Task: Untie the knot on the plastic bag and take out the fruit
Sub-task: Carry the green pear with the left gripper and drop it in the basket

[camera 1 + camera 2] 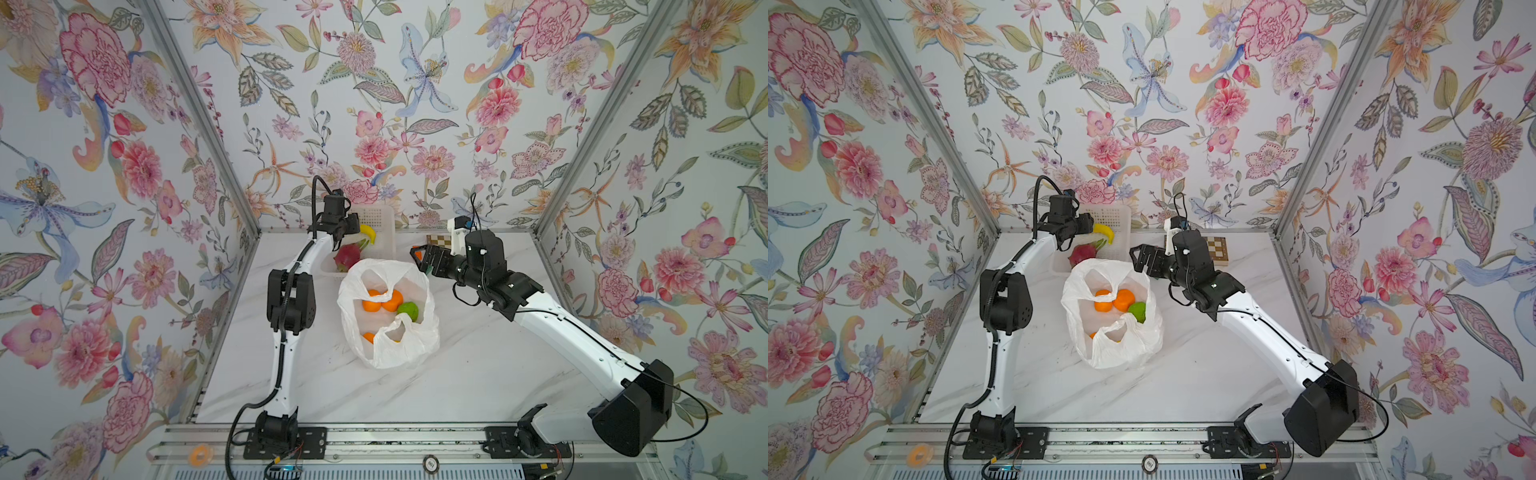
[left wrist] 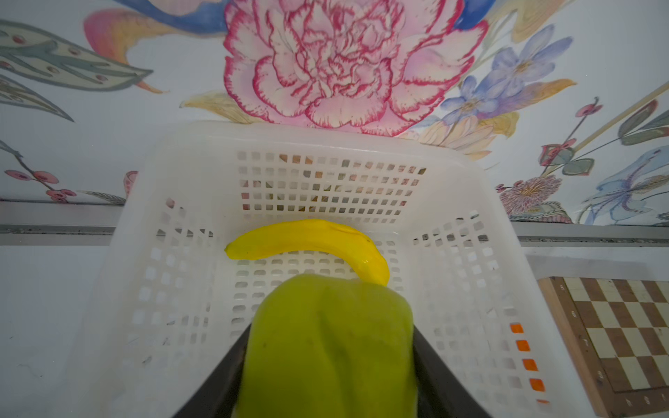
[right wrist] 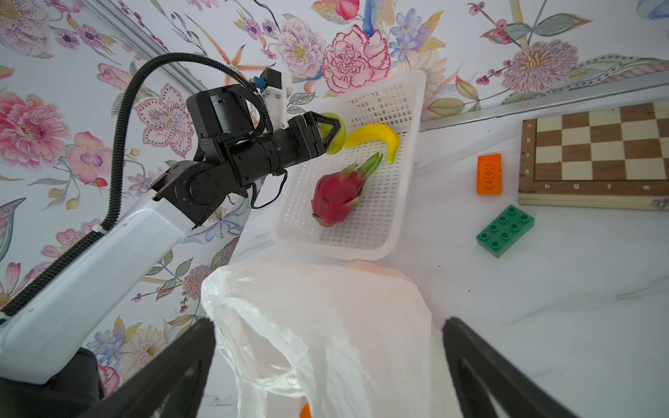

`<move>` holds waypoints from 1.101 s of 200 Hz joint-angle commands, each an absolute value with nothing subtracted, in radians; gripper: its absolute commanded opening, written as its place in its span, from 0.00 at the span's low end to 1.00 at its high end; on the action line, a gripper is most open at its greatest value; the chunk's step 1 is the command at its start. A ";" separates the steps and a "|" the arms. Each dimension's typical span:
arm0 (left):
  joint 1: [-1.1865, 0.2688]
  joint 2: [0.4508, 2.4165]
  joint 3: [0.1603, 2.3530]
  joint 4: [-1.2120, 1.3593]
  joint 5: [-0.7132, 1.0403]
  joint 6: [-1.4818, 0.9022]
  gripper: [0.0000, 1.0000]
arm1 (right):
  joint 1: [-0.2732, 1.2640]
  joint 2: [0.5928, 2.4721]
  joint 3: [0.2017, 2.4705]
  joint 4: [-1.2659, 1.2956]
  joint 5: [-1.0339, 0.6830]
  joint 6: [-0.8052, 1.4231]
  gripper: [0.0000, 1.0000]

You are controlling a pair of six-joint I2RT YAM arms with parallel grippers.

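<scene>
Plastic bag (image 1: 399,353) with oranges (image 1: 392,300), green fruit (image 1: 408,309), basket (image 1: 376,216) with dragon fruit (image 1: 345,257), banana (image 1: 369,233)

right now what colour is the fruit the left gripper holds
Yellow-green. The fruit shows best in the left wrist view, filling the space between the jaws.

The bag (image 1: 390,353) lay mid-table, mouth gaping upward between limp handles (image 1: 401,319) at 12 and 6 o'clock, open to a gripper from above. The basket (image 1: 382,216) crowded its rim at 12, the left arm (image 1: 291,295) stood near at 9 and the right gripper (image 1: 419,259) just off at 1; bare table (image 1: 478,365) spread from 3 round to 7.
</scene>
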State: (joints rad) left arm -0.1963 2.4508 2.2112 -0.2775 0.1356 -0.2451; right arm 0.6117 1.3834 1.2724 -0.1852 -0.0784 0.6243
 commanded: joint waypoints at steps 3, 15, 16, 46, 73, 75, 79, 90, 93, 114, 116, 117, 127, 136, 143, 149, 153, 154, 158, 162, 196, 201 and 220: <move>-0.184 2.500 2.264 -0.278 0.105 -0.256 0.44 | 0.621 1.343 1.257 -0.201 -0.036 0.653 0.99; -0.179 2.523 2.266 -0.270 0.096 -0.260 0.44 | 0.625 1.331 1.251 -0.210 -0.021 0.658 0.99; -0.179 2.526 2.266 -0.270 0.096 -0.261 0.44 | 0.626 1.330 1.250 -0.211 -0.019 0.660 0.99; -0.166 2.578 2.273 -0.282 0.108 -0.295 0.45 | 0.650 1.300 1.230 -0.229 0.029 0.667 0.99; -0.159 2.631 2.323 -0.322 0.125 -0.297 0.49 | 0.678 1.284 1.223 -0.236 0.054 0.669 0.99; -0.157 2.634 2.328 -0.326 0.127 -0.295 0.50 | 0.680 1.283 1.224 -0.237 0.055 0.669 0.99; -0.158 2.639 2.338 -0.335 0.131 -0.294 0.52 | 0.684 1.281 1.223 -0.238 0.060 0.668 0.99; -0.157 2.647 2.356 -0.348 0.138 -0.288 0.62 | 0.693 1.278 1.224 -0.242 0.066 0.669 0.99; -0.156 2.646 2.357 -0.349 0.139 -0.286 0.66 | 0.697 1.276 1.225 -0.242 0.068 0.667 0.99; -0.155 2.623 2.351 -0.351 0.138 -0.279 0.79 | 0.714 1.267 1.226 -0.247 0.083 0.666 0.99; -0.155 2.620 2.351 -0.350 0.138 -0.280 0.79 | 0.716 1.266 1.227 -0.248 0.085 0.665 0.99; -0.155 2.618 2.351 -0.350 0.137 -0.279 0.79 | 0.717 1.265 1.226 -0.248 0.086 0.665 0.99; -0.154 2.601 2.347 -0.351 0.137 -0.280 0.80 | 0.722 1.257 1.226 -0.250 0.089 0.664 0.99; -0.153 2.581 2.340 -0.351 0.135 -0.279 0.81 | 0.730 1.248 1.228 -0.251 0.096 0.662 0.99; -0.153 2.562 2.334 -0.349 0.135 -0.278 0.82 | 0.735 1.241 1.229 -0.253 0.101 0.661 0.99; -0.153 2.545 2.328 -0.348 0.138 -0.275 0.82 | 0.739 1.234 1.228 -0.256 0.104 0.659 0.99; -0.154 2.537 2.325 -0.349 0.135 -0.274 0.83 | 0.740 1.230 1.228 -0.257 0.106 0.659 0.99; -0.154 2.532 2.324 -0.350 0.135 -0.273 0.83 | 0.741 1.229 1.229 -0.257 0.106 0.659 0.99; -0.153 2.520 2.320 -0.351 0.135 -0.272 0.83 | 0.743 1.225 1.229 -0.257 0.106 0.659 0.99; -0.153 2.508 2.315 -0.352 0.135 -0.272 0.84 | 0.745 1.220 1.231 -0.258 0.108 0.659 0.99; -0.153 2.351 2.224 -0.354 0.143 -0.281 0.86 | 0.760 1.213 1.286 -0.378 0.122 0.646 0.99; -0.154 2.321 2.203 -0.355 0.147 -0.287 0.86 | 0.762 1.215 1.298 -0.402 0.115 0.641 0.99; -0.155 2.194 2.123 -0.375 0.160 -0.303 0.86 | 0.771 1.232 1.345 -0.477 0.072 0.621 0.96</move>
